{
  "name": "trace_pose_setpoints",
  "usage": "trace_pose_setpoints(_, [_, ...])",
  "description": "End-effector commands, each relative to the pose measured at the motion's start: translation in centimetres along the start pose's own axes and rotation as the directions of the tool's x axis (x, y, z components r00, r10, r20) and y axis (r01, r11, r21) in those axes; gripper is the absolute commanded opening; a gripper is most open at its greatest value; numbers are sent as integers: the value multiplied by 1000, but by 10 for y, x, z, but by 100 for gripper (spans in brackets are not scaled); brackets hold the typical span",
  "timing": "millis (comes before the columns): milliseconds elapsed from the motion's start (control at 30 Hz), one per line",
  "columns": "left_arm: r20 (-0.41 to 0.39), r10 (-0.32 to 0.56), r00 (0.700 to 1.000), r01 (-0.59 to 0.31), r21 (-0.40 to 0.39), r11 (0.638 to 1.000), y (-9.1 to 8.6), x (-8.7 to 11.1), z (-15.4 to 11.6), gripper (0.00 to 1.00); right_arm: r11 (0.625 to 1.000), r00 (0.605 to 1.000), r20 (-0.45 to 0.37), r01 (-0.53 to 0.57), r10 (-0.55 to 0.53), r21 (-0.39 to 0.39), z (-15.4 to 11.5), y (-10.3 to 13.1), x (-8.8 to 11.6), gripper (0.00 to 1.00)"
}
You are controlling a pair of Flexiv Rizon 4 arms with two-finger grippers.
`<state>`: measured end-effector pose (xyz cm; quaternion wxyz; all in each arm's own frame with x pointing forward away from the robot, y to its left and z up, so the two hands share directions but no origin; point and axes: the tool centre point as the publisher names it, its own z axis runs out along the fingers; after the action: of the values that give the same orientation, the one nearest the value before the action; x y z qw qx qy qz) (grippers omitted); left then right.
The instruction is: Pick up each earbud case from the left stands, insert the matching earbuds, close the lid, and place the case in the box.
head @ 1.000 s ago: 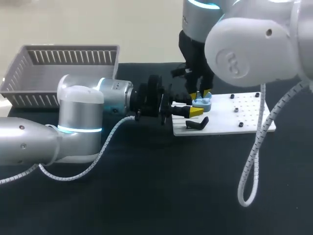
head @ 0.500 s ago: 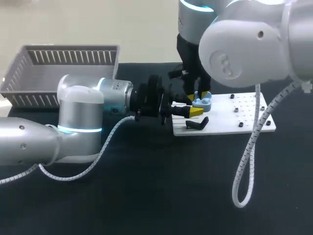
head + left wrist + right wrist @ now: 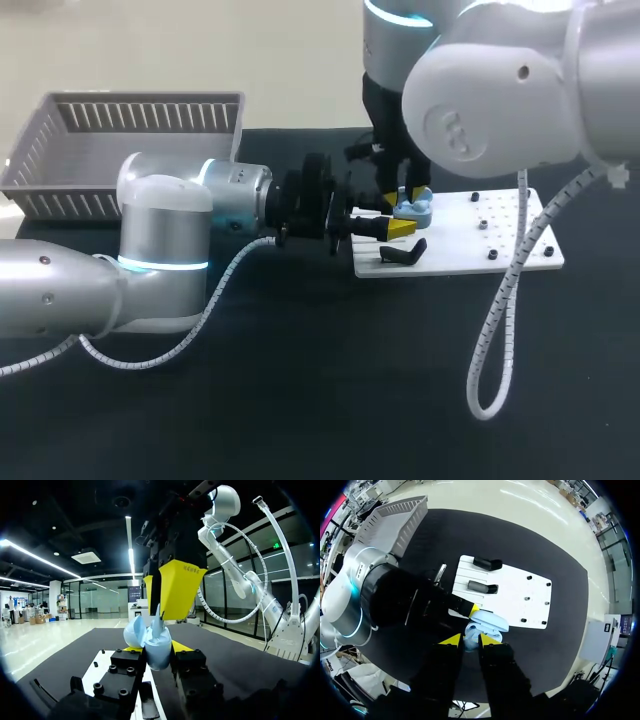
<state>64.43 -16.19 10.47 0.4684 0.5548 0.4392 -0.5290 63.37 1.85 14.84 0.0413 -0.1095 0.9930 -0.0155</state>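
Earbud case (image 3: 414, 209), pale blue with its lid open, sits centre-right of the frame over the white stand plate (image 3: 500, 232), clamped in the left hand (image 3: 398, 228). Right hand (image 3: 405, 192) hangs directly above, pinching a pale earbud (image 3: 159, 619) at the case's mouth. Grey box (image 3: 60, 150) stands upper left on the bench (image 3: 300, 400).
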Motion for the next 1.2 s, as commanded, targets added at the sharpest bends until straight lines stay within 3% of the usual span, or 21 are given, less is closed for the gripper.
trace_pose_setpoints(33, [1, 1, 1000, -1, -2, 1000, 0, 1, 0, 0, 1000, 1000, 0, -1, 1, 4, 3, 0, 0, 0])
trace_pose_setpoints(1200, [1, 1, 1000, -1, -2, 1000, 0, 1, 0, 0, 1000, 998, 55, -5, 4, 20, 2, -4, 1, 0])
